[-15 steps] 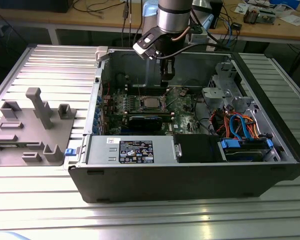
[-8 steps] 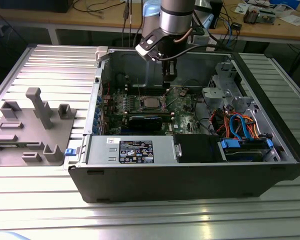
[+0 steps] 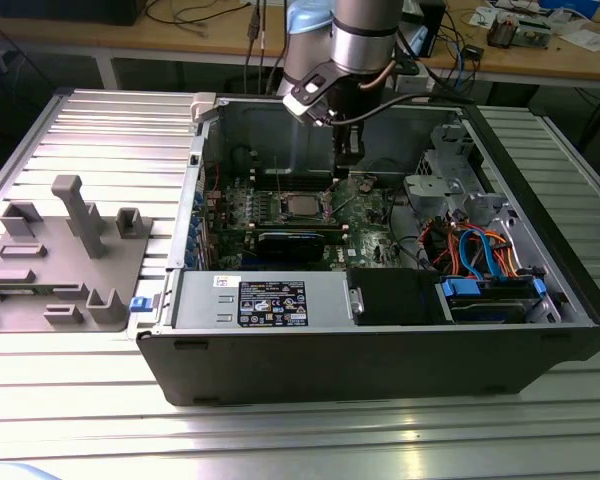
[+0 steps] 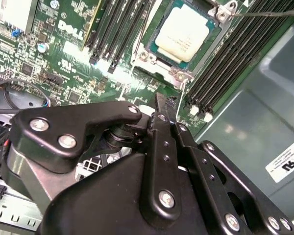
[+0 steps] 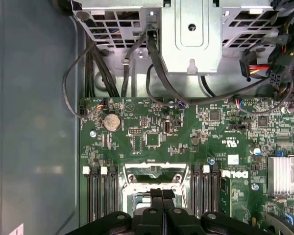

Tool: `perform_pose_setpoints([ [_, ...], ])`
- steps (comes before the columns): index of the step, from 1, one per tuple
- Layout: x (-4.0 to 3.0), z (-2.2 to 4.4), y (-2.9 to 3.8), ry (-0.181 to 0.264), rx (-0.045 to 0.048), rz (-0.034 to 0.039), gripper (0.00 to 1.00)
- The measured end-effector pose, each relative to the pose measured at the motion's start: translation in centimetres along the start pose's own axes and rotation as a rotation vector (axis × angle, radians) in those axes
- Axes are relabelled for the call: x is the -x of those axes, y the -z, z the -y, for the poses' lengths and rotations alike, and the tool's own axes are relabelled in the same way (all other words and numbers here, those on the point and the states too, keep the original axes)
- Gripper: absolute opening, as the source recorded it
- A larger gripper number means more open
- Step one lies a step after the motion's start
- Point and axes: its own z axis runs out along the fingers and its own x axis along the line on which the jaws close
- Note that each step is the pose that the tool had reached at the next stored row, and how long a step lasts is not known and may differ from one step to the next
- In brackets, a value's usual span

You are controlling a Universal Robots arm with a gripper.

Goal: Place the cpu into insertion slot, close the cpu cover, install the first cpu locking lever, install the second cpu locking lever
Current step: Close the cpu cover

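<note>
In the first wrist view the hand (image 5: 162, 192) hides much of the insertion slot (image 5: 152, 172), so its middle is unseen.

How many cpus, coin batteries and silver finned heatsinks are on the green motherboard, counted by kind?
cpu: 1
coin battery: 1
silver finned heatsink: 1
Total: 3

A small square silvery-grey cpu (image 4: 183, 30) sits in the silver-rimmed insertion slot (image 4: 143, 55) on the green motherboard (image 4: 132, 90), between banks of long black memory slots (image 4: 118, 29). The black gripper (image 4: 165, 102), fingers together, hovers near one slot corner.
</note>
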Motion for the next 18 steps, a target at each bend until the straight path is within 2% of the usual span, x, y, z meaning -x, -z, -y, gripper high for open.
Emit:
perform_pose_setpoints([
  [8,-0.13,-1.09,-0.32,0.005,-0.0001,0.0001,0.11],
  [13,-0.14,-1.18,-0.36,0.006,-0.0001,0.0,0.11],
  [18,-0.15,-2.1,-0.47,0.005,-0.0042,-0.0001,0.11],
])
